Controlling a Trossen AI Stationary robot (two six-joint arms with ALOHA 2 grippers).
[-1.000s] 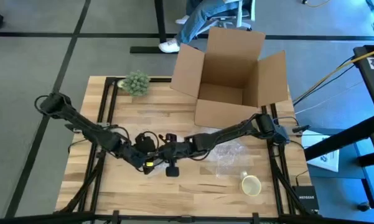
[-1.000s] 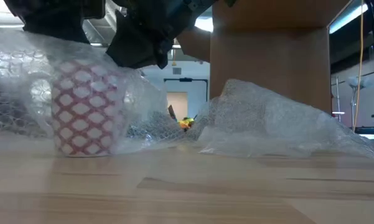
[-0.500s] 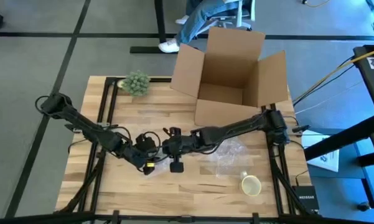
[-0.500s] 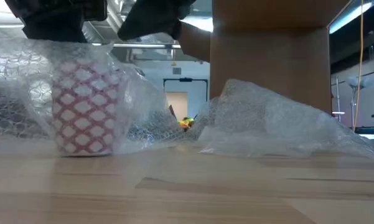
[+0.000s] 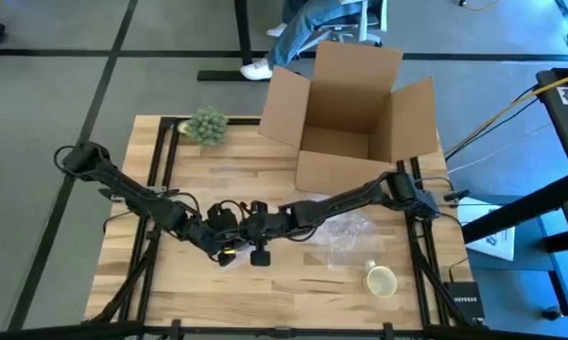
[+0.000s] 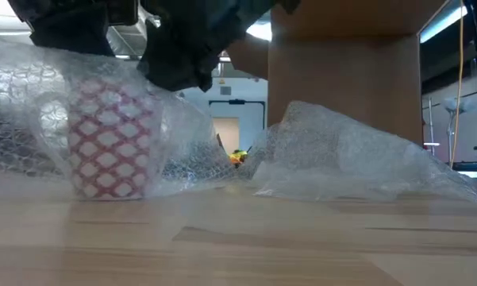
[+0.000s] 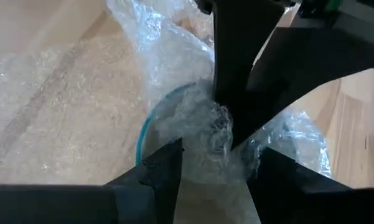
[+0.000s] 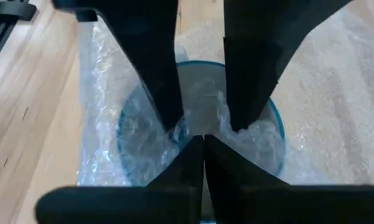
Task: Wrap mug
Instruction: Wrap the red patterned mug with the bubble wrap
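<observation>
Right gripper [image 5: 247,229] has come back down and toward the left arm since half a second ago; it's over the mug [image 6: 109,141] again, wrist dark mass right on top of it in the low view.

Right arm reaches low across the table from the right edge, nearly flat. Left arm comes in from the left edge, elbow bent, left gripper [image 5: 229,227] meeting the right one just front of table centre.

Right wrist view: right gripper's own fingers pressed together on a bunch of bubble wrap [image 8: 99,68] just above the mug's blue rim. Left wrist view: left gripper's fingers are parted, bunched wrap between them, contact unclear.

Mug upright, red-and-white pattern, wrap draped over it and trailing toward the right edge.

Cardboard box [image 5: 350,118] at the back edge, white mug [image 5: 381,280] near the front-right corner, green plant [image 5: 206,125] at back-left. Front-left of the table is open.
</observation>
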